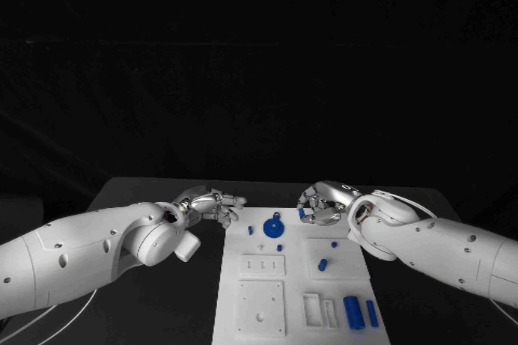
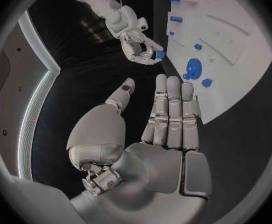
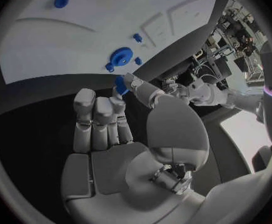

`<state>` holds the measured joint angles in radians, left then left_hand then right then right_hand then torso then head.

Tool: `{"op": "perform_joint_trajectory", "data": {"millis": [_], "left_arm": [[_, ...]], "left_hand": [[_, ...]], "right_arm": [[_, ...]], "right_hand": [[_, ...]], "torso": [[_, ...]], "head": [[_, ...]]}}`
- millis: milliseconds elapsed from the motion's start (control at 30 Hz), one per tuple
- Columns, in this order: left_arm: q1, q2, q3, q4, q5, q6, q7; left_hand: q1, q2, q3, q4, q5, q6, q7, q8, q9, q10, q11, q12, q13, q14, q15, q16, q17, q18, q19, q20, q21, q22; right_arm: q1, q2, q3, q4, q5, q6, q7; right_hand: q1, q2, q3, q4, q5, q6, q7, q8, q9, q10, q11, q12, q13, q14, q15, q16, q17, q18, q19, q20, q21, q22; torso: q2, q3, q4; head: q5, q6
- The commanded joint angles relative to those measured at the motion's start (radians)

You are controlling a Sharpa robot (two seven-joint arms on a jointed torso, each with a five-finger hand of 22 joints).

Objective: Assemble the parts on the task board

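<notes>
Both white arms reach in from the near corners and bend inward, so the two silver hands face each other over the far end of the table. The left hand (image 1: 212,205) sits at the end of its forearm with its fingers (image 2: 170,109) stretched out straight and held side by side, the thumb standing apart from them and the palm bare. The right hand (image 1: 323,203) is curled, its fingers bent in toward the palm; its thumb and a fingertip (image 3: 120,98) pinch a small blue part (image 3: 120,84) between them. The two hands are near each other but do not touch
</notes>
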<state>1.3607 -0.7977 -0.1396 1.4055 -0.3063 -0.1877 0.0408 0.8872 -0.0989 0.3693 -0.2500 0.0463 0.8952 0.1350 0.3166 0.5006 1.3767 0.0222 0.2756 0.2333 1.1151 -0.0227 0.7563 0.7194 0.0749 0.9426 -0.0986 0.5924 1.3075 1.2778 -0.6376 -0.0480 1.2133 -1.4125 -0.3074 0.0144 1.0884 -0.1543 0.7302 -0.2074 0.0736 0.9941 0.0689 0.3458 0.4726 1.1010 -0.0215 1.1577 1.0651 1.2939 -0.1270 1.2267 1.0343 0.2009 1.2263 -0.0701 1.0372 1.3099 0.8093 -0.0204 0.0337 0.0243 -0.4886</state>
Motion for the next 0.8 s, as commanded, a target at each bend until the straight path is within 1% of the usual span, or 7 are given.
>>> {"op": "perform_joint_trajectory", "data": {"millis": [33,167,233,333,467,600,800], "left_arm": [[0.002,0.004,0.000,0.014,-0.075,0.036,-0.090],[0.001,0.010,0.000,0.024,-0.051,0.045,-0.104],[0.001,0.010,0.000,0.030,-0.033,0.062,-0.095],[0.001,0.016,-0.001,0.035,-0.033,0.070,-0.093],[0.001,0.024,-0.001,0.036,-0.033,0.060,-0.104],[0.001,0.030,-0.002,0.040,-0.042,0.031,-0.131],[0.001,0.035,-0.002,0.047,-0.075,0.003,-0.193]], "left_hand": [[-0.012,-0.001,-0.002,0.005,0.003,0.003,-0.006,-0.007,-0.002,0.011,-0.003,0.022,0.026,-0.003,-0.013,0.033,0.021,0.005,0.001,-0.012,0.024,0.026],[-0.046,-0.026,-0.007,0.022,0.003,0.016,-0.013,-0.008,0.000,0.004,-0.011,0.055,0.069,-0.009,-0.024,0.073,0.044,0.002,-0.002,-0.028,0.057,0.025],[-0.051,-0.028,-0.002,0.025,0.003,0.021,-0.016,-0.010,0.000,-0.005,-0.011,0.070,0.090,-0.014,-0.027,0.086,0.049,-0.001,-0.006,-0.034,0.071,0.024],[-0.052,-0.017,0.004,0.027,0.003,0.030,-0.017,-0.008,0.001,-0.010,-0.014,0.081,0.106,-0.015,-0.029,0.094,0.051,-0.004,-0.009,-0.038,0.081,0.023],[-0.064,-0.002,0.005,0.028,0.003,0.037,-0.019,-0.010,0.000,-0.019,-0.016,0.090,0.125,-0.019,-0.030,0.102,0.051,-0.008,-0.015,-0.043,0.092,0.022],[-0.072,0.000,0.005,0.027,0.003,0.030,-0.017,-0.019,-0.003,-0.028,-0.013,0.094,0.138,-0.023,-0.030,0.105,0.049,-0.011,-0.021,-0.046,0.098,0.020],[-0.086,-0.007,0.006,0.029,0.003,0.007,-0.009,-0.038,-0.013,-0.038,-0.007,0.100,0.156,-0.027,-0.030,0.109,0.046,-0.014,-0.028,-0.049,0.107,0.019]], "right_arm": [[0.001,0.018,0.000,0.023,-0.125,0.031,-0.075],[0.000,0.038,0.000,0.046,-0.154,0.029,-0.100],[0.000,0.046,0.000,0.057,-0.165,0.027,-0.105],[0.000,0.055,0.000,0.074,-0.185,0.017,-0.124],[-0.002,0.065,0.000,0.092,-0.195,0.010,-0.143],[-0.004,0.073,0.000,0.114,-0.197,0.007,-0.155],[-0.008,0.079,0.000,0.142,-0.204,-0.013,-0.178]], "right_hand": [[0.004,-0.013,0.011,0.000,0.013,0.031,0.021,0.003,0.024,0.008,-0.001,0.000,-0.001,0.008,-0.003,-0.002,0.000,0.061,0.010,-0.004,-0.001,0.008],[-0.004,-0.021,0.010,0.006,0.010,0.031,0.021,0.003,0.026,0.010,-0.001,-0.001,-0.001,0.010,-0.003,-0.002,0.001,0.061,0.013,-0.004,-0.001,0.007],[0.001,-0.025,0.016,0.007,0.004,0.032,0.020,0.002,0.027,0.011,-0.001,-0.001,-0.002,0.011,-0.003,-0.003,0.001,0.061,0.015,-0.005,-0.002,0.007],[0.003,-0.028,0.018,0.006,0.004,0.032,0.020,0.002,0.027,0.011,-0.001,-0.002,-0.002,0.011,-0.003,-0.003,0.001,0.061,0.015,-0.005,-0.003,0.006],[0.003,-0.029,0.020,0.007,0.002,0.033,0.020,0.002,0.028,0.012,-0.001,-0.002,-0.002,0.012,-0.003,-0.003,0.001,0.061,0.016,-0.005,-0.003,0.006],[0.003,-0.031,0.022,0.009,0.001,0.033,0.020,0.002,0.029,0.013,-0.001,-0.002,-0.003,0.013,-0.003,-0.003,0.001,0.061,0.017,-0.005,-0.003,0.006],[0.002,-0.034,0.024,0.013,0.001,0.034,0.020,0.001,0.029,0.014,-0.001,-0.003,-0.003,0.014,-0.003,-0.004,0.001,0.061,0.019,-0.005,-0.003,0.006]], "torso": [[-0.002,0.0009,-0.0009],[0.000,0.0013,-0.0013],[0.000,0.0008,0.0007],[0.001,-0.0011,0.0024],[0.002,-0.0015,0.0015],[0.002,-0.0003,-0.0018],[0.002,-0.0003,-0.0020]], "head": [[0.016,0.003],[0.026,0.005],[0.031,0.004],[0.036,0.003],[0.039,-0.001],[0.049,-0.004],[0.050,-0.010]]}}
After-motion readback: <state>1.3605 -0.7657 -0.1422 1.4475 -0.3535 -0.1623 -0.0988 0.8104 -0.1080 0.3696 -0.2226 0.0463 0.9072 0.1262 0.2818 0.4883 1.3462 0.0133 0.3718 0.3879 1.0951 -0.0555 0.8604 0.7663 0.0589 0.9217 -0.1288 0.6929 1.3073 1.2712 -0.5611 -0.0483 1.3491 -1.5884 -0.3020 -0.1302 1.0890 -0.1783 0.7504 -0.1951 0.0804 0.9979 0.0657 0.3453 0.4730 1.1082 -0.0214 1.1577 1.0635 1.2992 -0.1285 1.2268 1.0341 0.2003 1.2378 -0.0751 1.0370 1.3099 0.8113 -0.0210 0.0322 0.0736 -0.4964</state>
